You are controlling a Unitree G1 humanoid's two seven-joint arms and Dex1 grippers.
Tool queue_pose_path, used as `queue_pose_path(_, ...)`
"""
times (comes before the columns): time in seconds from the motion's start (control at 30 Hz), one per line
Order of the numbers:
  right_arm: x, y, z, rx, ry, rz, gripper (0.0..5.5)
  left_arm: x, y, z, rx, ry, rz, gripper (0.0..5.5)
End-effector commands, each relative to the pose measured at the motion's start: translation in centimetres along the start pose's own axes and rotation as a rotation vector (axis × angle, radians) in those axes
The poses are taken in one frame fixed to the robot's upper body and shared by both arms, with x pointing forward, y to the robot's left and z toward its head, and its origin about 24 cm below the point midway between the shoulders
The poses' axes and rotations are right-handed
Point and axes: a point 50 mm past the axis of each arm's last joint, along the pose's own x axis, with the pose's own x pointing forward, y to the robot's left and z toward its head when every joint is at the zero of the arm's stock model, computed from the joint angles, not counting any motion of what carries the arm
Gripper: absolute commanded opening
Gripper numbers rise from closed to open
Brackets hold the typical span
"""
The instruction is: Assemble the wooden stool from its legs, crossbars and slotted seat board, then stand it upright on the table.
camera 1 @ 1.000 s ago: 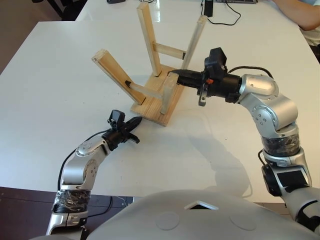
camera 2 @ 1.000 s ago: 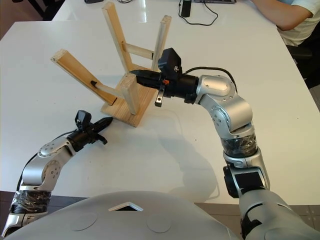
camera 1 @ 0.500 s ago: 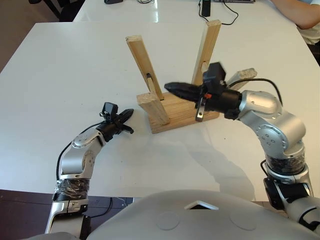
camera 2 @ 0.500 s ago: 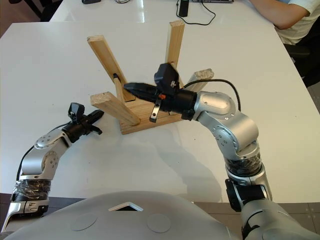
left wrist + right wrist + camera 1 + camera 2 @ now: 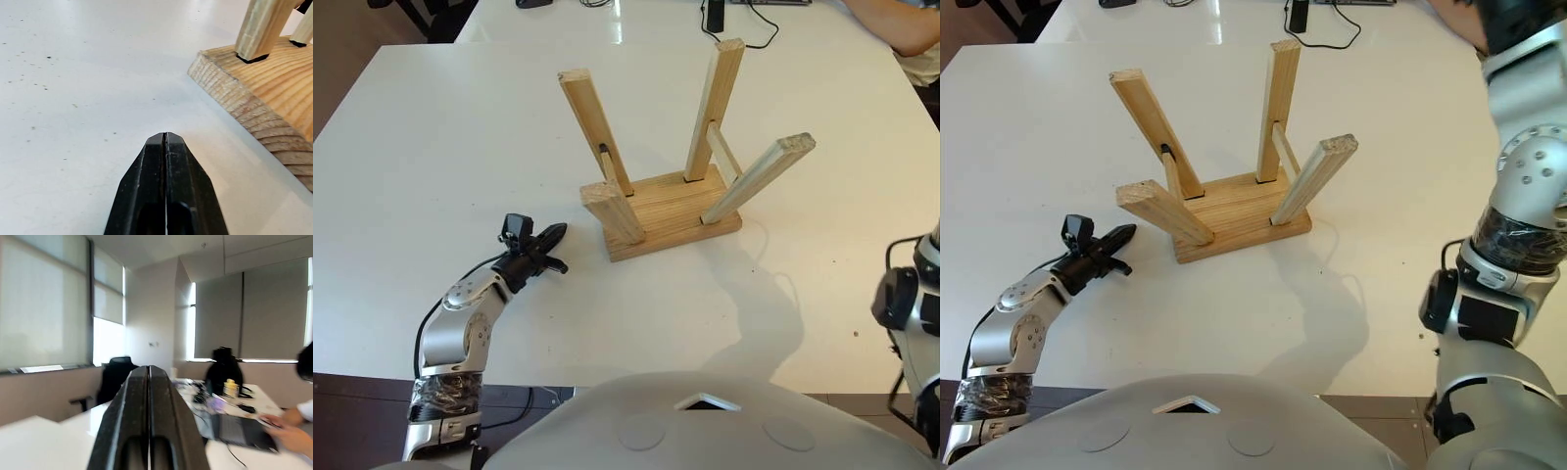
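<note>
Upside down on glossy white table (image 5: 431,117): pale, grained wooden stool (image 5: 656,196), flat seat board (image 5: 274,93) down, four square-cut legs (image 5: 718,98) splayed upward; close up in left wrist view, curved growth rings along the board's edge; low and near it, not touching, left gripper (image 5: 558,232), forearm outstretched, black tapered fingers (image 5: 146,196) pressed together; right gripper (image 5: 149,369) lifted toward the room, likewise pressed tight.

1. The stool (image 5: 671,201) is pale bare wood, matt; its seat board (image 5: 274,103) shows clear grain (rougher on the cut edge)
2. The tabletop (image 5: 431,147) is white, smooth, faintly glossy, with fine dark specks
3. The left gripper (image 5: 166,142) and right gripper (image 5: 148,369) look like smooth black plastic, dull sheen
</note>
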Motion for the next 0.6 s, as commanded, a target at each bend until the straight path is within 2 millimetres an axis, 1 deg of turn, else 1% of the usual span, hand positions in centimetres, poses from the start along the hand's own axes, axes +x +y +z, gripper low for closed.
queue_pose_path(0.03, -8.9, 1.1, -17.1, -0.387, 0.778, 0.326, 0.0, -0.7, -2.8, -0.6, 0.099, 0.108, -0.163, 0.02)
queue_pose_path(0.07, -10.0, 2.0, -17.7, -0.366, 0.795, 0.398, 0.0, -0.7, -3.1, -0.6, 0.105, 0.118, -0.184, 0.02)
queue_pose_path(0.13, -11.2, 3.3, -18.2, -0.328, 0.8, 0.498, 0.0, -0.6, -3.7, -0.9, 0.109, 0.145, -0.225, 0.02)
queue_pose_path(0.27, -12.1, 4.5, -18.3, -0.282, 0.785, 0.612, 0.0, -0.8, -4.5, -1.5, 0.107, 0.178, -0.264, 0.02)
queue_pose_path(0.33, -12.5, 5.3, -18.3, -0.264, 0.784, 0.675, 0.0, -0.7, -4.5, -1.6, 0.108, 0.181, -0.261, 0.02)
queue_pose_path(0.43, -12.6, 6.3, -18.7, -0.259, 0.787, 0.721, 0.0, -0.3, -4.3, -1.6, 0.113, 0.186, -0.247, 0.02)
queue_pose_path(0.5, -12.5, 7.0, -18.7, -0.248, 0.77, 0.751, 0.0, -0.1, -4.1, -1.6, 0.115, 0.185, -0.237, 0.02)
queue_pose_path(0.6, -11.9, 7.0, -19.0, -0.273, 0.767, 0.731, 0.0, 0.1, -3.7, -1.7, 0.116, 0.186, -0.221, 0.02)
